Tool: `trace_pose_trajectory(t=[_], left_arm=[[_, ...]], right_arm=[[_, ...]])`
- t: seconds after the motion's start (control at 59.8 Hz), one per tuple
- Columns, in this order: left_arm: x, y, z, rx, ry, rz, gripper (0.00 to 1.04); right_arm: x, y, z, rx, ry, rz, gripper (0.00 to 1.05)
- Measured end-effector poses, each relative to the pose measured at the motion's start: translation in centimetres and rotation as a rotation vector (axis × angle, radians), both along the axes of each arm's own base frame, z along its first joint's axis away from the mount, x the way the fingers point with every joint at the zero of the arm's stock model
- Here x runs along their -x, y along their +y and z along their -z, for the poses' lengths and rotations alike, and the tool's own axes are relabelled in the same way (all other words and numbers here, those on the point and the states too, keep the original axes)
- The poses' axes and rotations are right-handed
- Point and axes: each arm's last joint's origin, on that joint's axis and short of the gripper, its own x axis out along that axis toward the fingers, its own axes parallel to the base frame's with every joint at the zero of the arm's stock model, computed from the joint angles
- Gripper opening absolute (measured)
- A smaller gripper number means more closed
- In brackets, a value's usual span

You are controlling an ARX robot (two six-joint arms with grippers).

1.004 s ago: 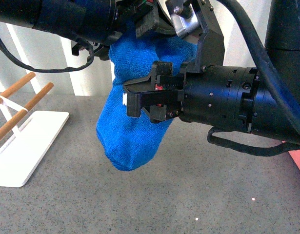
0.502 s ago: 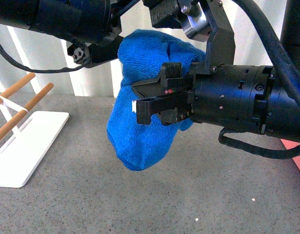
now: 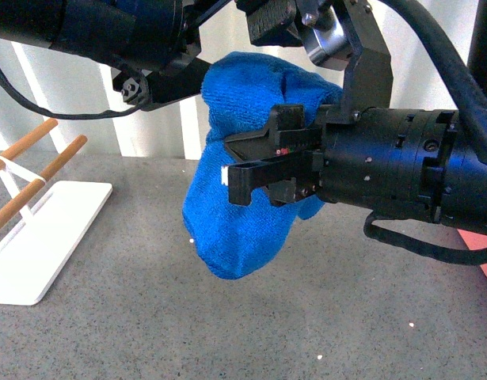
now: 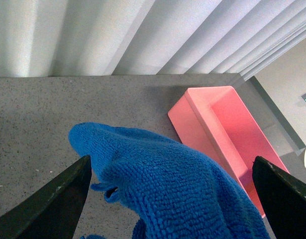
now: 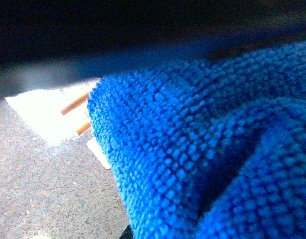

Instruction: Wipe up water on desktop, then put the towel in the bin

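Above desktop (image 3: 132,317), towel (image 3: 227,233) hangs clear behind R gripper (image 3: 235,161)

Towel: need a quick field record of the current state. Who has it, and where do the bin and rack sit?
towel: bunched, hanging in the air over the desktop, not touching it
right gripper: at the towel's middle, appears clamped on it; pads hidden
left gripper: open, fingers spread wide on either side of the towel
bin: on the desktop to the robot's right, visible inside empty
rack: white base with two wooden rods, on the desktop to the robot's left, apart from the towel
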Motion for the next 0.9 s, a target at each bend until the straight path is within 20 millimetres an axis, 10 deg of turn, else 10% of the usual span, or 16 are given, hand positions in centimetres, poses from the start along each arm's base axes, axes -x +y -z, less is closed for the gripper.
trace_pose_trajectory(t=[0.77, 0.904], left_arm=[[0.0, -0.1, 0.0, 0.001, 0.001, 0.004, 0.98], [1.1, 0.8, 0.4, -0.17, -0.322, -0.423, 0.8]], right_arm=[[0.7, -3.5, 1.8, 0.044, 0.046, 0.096, 0.05], [0.8, -3.7, 1.9, 0.046, 0.043, 0.1, 0.05]])
